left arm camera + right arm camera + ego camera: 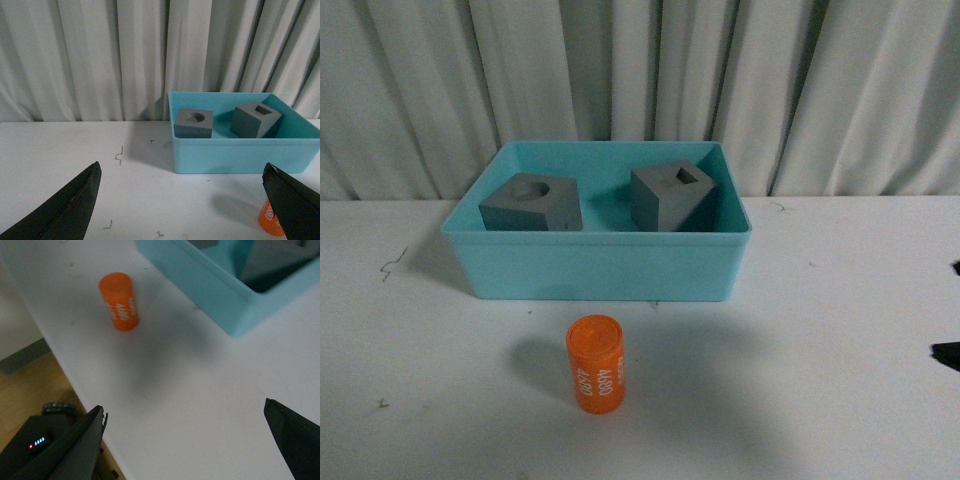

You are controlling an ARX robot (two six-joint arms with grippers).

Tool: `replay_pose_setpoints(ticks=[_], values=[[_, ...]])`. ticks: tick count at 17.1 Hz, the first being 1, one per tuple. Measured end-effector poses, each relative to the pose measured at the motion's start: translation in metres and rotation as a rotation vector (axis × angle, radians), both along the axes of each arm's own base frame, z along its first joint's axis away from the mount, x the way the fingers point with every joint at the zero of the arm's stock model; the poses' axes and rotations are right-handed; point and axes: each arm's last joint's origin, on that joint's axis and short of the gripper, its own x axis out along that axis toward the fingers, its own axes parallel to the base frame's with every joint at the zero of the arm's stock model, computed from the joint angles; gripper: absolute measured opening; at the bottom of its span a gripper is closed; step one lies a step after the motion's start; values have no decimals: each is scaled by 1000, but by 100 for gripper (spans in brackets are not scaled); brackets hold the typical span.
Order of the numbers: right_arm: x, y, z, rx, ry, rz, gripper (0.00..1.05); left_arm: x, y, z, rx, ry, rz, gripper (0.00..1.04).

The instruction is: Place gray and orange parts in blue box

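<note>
One part remains: cylinder [595, 363] on desk [820, 380], near of box [595, 268]. Left hand [181, 167], right hand [183, 406] wide; grip across its sides.

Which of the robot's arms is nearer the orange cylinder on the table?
Right, probably. The orange cylinder sits well beyond the left end effector, partly hidden behind one finger. The right end effector is somewhat nearer, though the cylinder lies well ahead of it.

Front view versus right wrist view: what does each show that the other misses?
Front only: the curtain, plus the whole of the round-recess cube and the slotted cube inside the blue box. Right wrist only: the table edge, a black device with lit lights beyond it, and most of the right gripper, jaws wide apart. Both: the orange cylinder standing on the table outside the box.
</note>
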Motion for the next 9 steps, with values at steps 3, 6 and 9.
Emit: replay_pose_setpoints(ticks=[3,6,9], values=[[27,54,-16,-50,3,205,98,0,0,0,0,0,0,98],[49,89,-19,-58,-25,246,98,0,0,0,0,0,0,98],[62,119,-26,-63,13,273,98,0,0,0,0,0,0,98]])
